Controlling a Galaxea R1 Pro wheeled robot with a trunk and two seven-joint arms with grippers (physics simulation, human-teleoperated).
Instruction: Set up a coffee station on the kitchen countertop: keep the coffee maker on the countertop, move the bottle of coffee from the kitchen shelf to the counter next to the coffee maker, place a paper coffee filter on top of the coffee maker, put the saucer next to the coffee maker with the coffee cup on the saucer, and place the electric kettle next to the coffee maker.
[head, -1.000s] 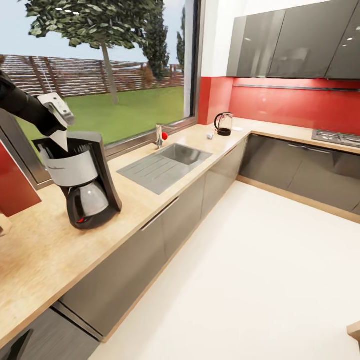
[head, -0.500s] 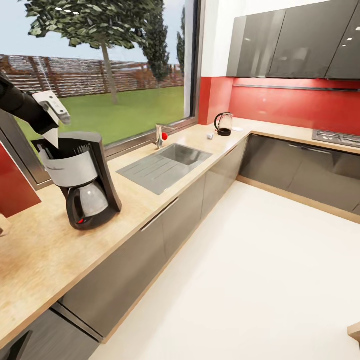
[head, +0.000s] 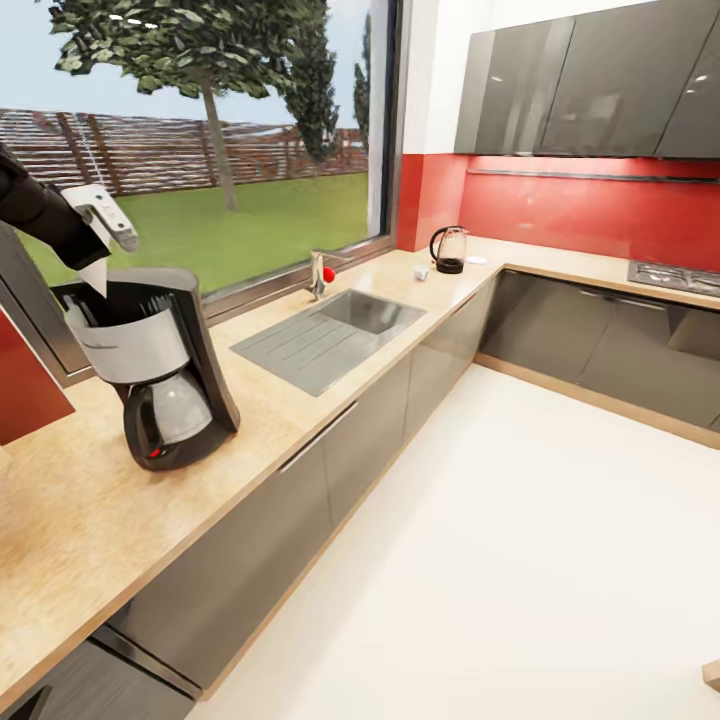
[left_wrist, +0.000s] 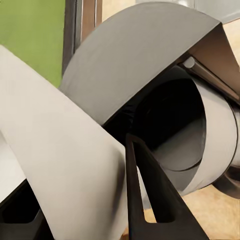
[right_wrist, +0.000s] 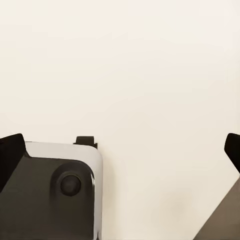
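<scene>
At the far left of the head view, the left end effector (head: 97, 250) hangs just above the open top of the coffee maker (head: 160, 370), pinching the paper coffee filter (head: 96, 279) by its upper edge so the white paper hangs down toward the basket. In the left wrist view the filter (left_wrist: 65, 165) curves across one dark finger (left_wrist: 150, 200), with the machine's top (left_wrist: 175, 130) directly beyond it.

The step in hand appears to be seating the filter on the machine. Done well, it would mean lowering the paper straight down, centred over the top opening, and releasing only once it rests there, since a light sheet could tip off the rim.

The coffee maker stands on the counter (head: 90, 520), left of the steel sink (head: 330, 335). Further right, the electric kettle (head: 448, 248) sits in the far corner, well apart from the machine.

The right end effector (right_wrist: 122, 155) faces pale floor, its fingertips spread wide with nothing between them.
</scene>
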